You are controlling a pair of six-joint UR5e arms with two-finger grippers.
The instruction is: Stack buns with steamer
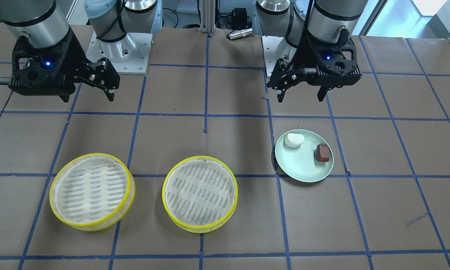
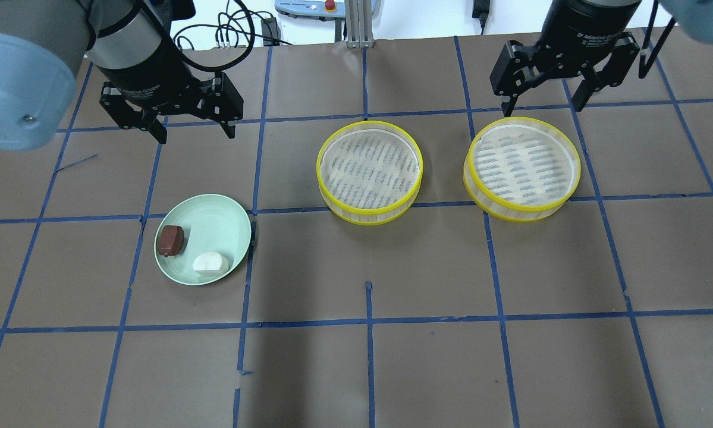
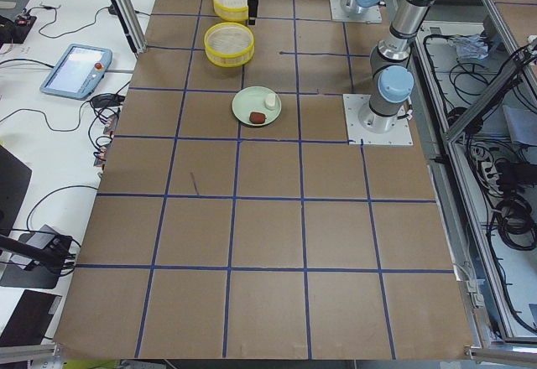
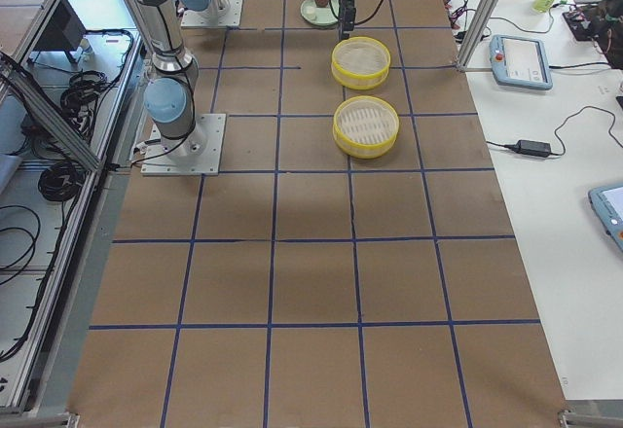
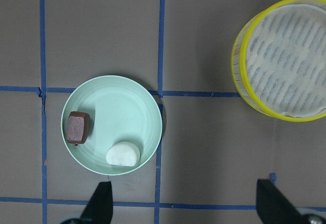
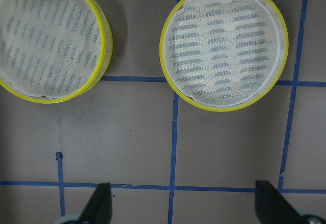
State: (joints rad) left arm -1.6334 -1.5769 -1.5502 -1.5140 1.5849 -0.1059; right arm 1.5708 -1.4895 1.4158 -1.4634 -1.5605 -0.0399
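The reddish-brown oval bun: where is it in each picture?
Front-facing: reddish-brown oval bun right of centre.
Overhead: left of centre.
Exterior left: upper middle.
Exterior right: top edge, tiny.
Left wrist: left half.
Right wrist: absent.
Landmark: the pale green round plate under it.

White bun [image 2: 210,263]: rounded dome, flat side down, near the rim of a pale green plate [image 2: 219,229].
Reddish-brown bun [image 2: 170,239]: oval, lying flat on the same plate, close beside the white bun but apart from it.
Middle steamer [image 2: 369,123]: round, yellow-rimmed, upright, lined with slotted whitish mesh.
Outer steamer [image 2: 577,168]: same make and lining, just beside the middle steamer, not touching.
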